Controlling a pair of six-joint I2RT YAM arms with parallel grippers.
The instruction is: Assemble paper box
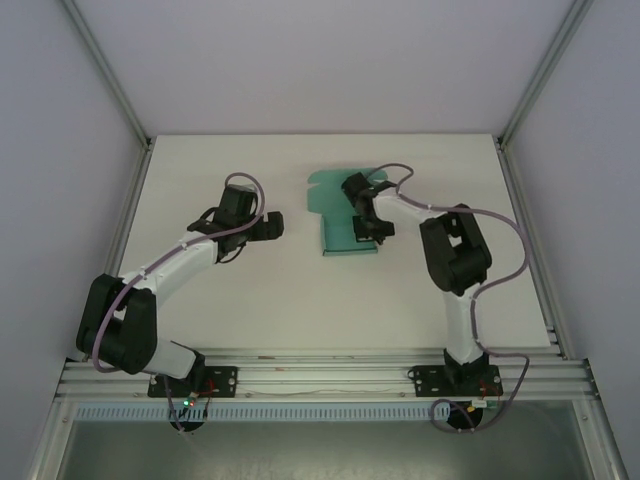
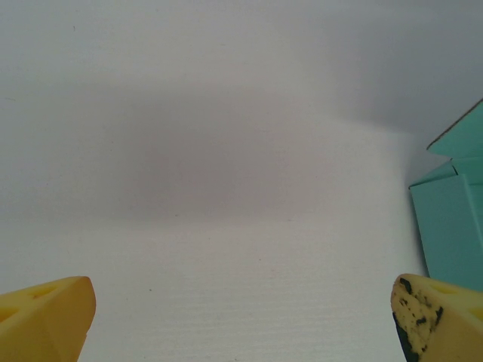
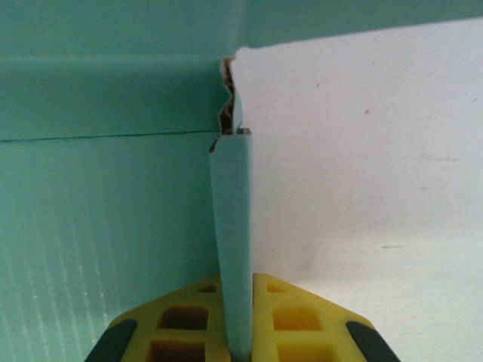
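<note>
The paper box (image 1: 338, 215) is a teal-green creased card sheet lying at the table's middle back. My right gripper (image 1: 368, 232) sits at the sheet's right edge. In the right wrist view its yellow fingers (image 3: 189, 320) are shut on a raised side flap (image 3: 232, 226) of the paper box, which stands upright between them, with the flat teal panel (image 3: 98, 226) to the left. My left gripper (image 1: 268, 227) hovers left of the sheet, apart from it. Its yellow fingertips (image 2: 45, 317) stand wide open over bare table, and the paper box's edge (image 2: 453, 226) shows at the right.
The white table (image 1: 250, 300) is bounded by metal frame posts (image 1: 525, 190) and side walls. A rail (image 1: 330, 365) carrying both arm bases runs along the near edge. A purple cable (image 1: 500, 225) loops off the right arm.
</note>
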